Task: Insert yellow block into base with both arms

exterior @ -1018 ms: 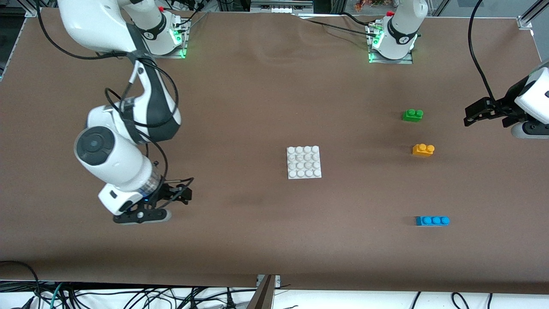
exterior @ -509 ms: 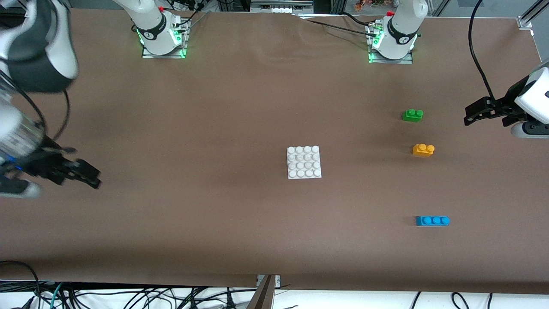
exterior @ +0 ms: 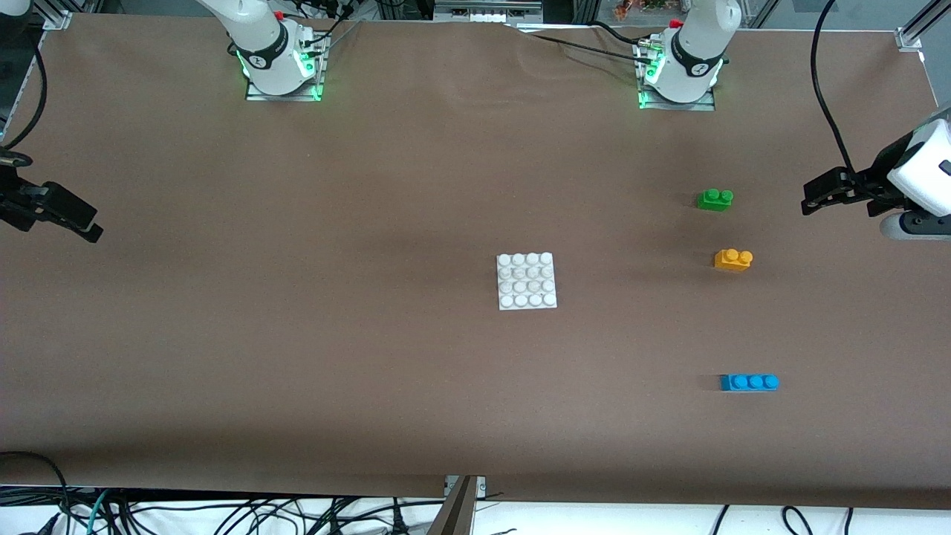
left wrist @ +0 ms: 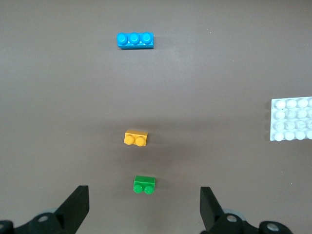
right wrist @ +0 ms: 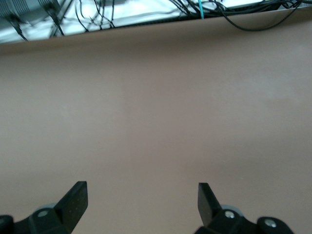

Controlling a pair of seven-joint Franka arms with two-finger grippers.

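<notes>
The yellow block (exterior: 732, 258) lies on the brown table toward the left arm's end, studs up; the left wrist view shows it too (left wrist: 136, 139). The white studded base (exterior: 527, 280) sits mid-table, and its edge shows in the left wrist view (left wrist: 291, 119). My left gripper (exterior: 810, 199) hangs open and empty over the table at the left arm's end, apart from the block, with its fingers (left wrist: 143, 197) spread wide. My right gripper (exterior: 82, 223) is open and empty over the table's edge at the right arm's end, with only bare table between its fingers (right wrist: 141, 192).
A green two-stud brick (exterior: 715, 199) lies farther from the front camera than the yellow block, and a blue three-stud brick (exterior: 749, 382) lies nearer. Both show in the left wrist view: green brick (left wrist: 144, 185), blue brick (left wrist: 135, 40). Cables hang past the table's near edge.
The right arm has swung from beside the table's middle out to the edge at its own end. The left arm has barely moved. No brick or the base has shifted.
</notes>
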